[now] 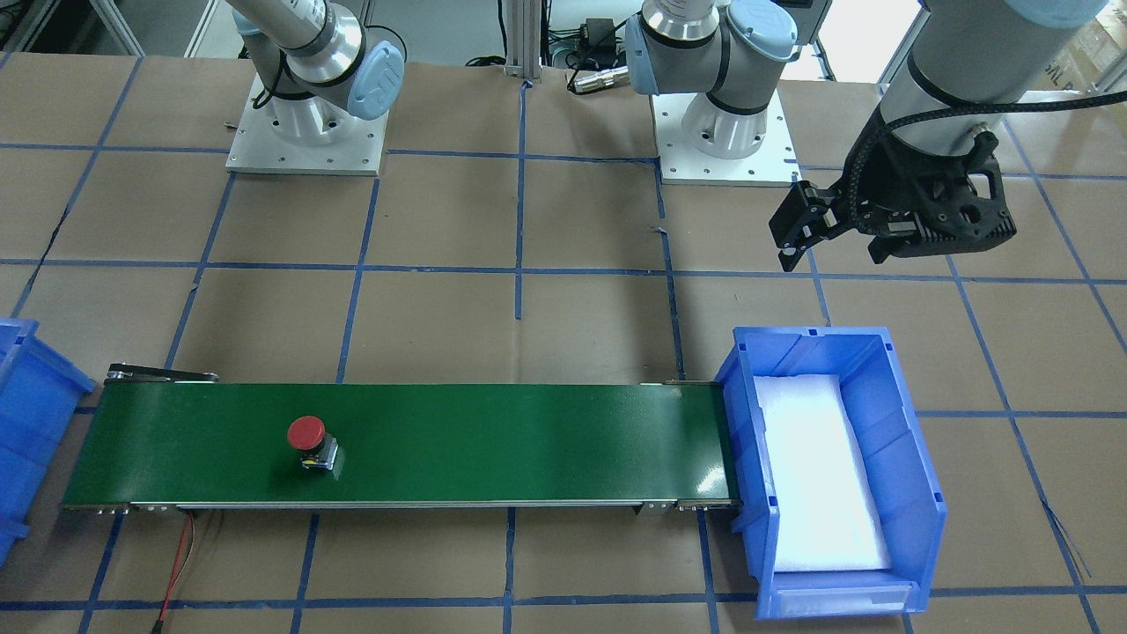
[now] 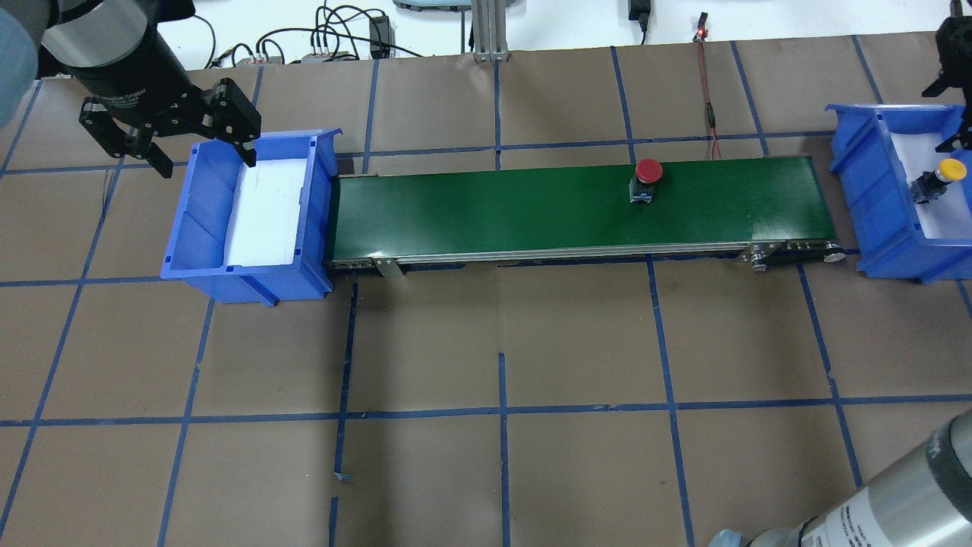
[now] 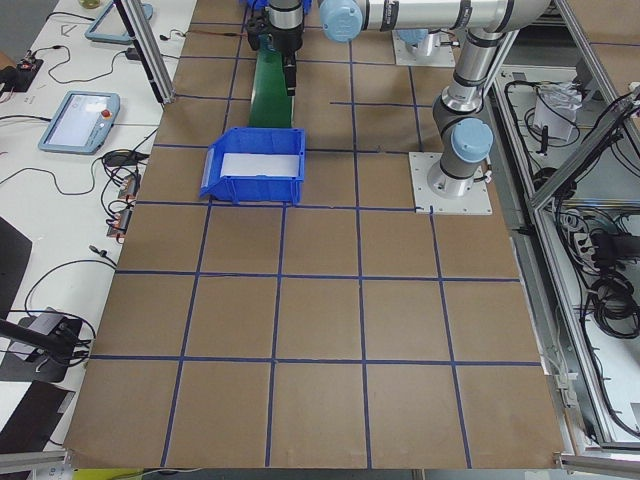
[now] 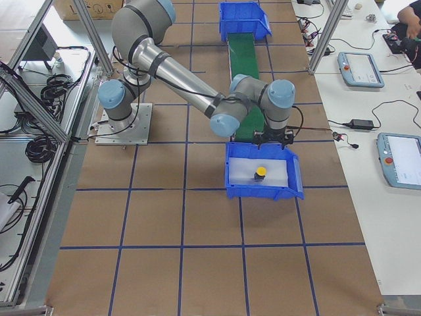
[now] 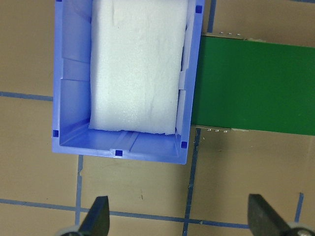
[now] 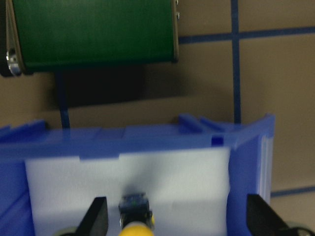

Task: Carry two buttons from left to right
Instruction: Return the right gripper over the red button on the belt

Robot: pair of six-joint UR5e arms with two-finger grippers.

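Note:
The red button (image 1: 308, 438) stands on the green conveyor belt (image 1: 528, 431), toward the robot's right; it also shows in the overhead view (image 2: 647, 178). The yellow button (image 2: 938, 178) sits on white foam in the right blue bin (image 2: 873, 205). My right gripper (image 6: 177, 223) is open just above that bin, with the yellow button (image 6: 135, 223) between its fingers, close to the left one in the wrist view. My left gripper (image 2: 203, 156) is open and empty, above the far side of the left blue bin (image 2: 323, 220), which holds only white foam.
The belt (image 2: 531, 205) runs between the two bins. The table is brown paper with a blue tape grid. A red-black cable (image 1: 176, 563) lies by the belt's right end. The arm bases (image 1: 308, 132) stand behind the belt.

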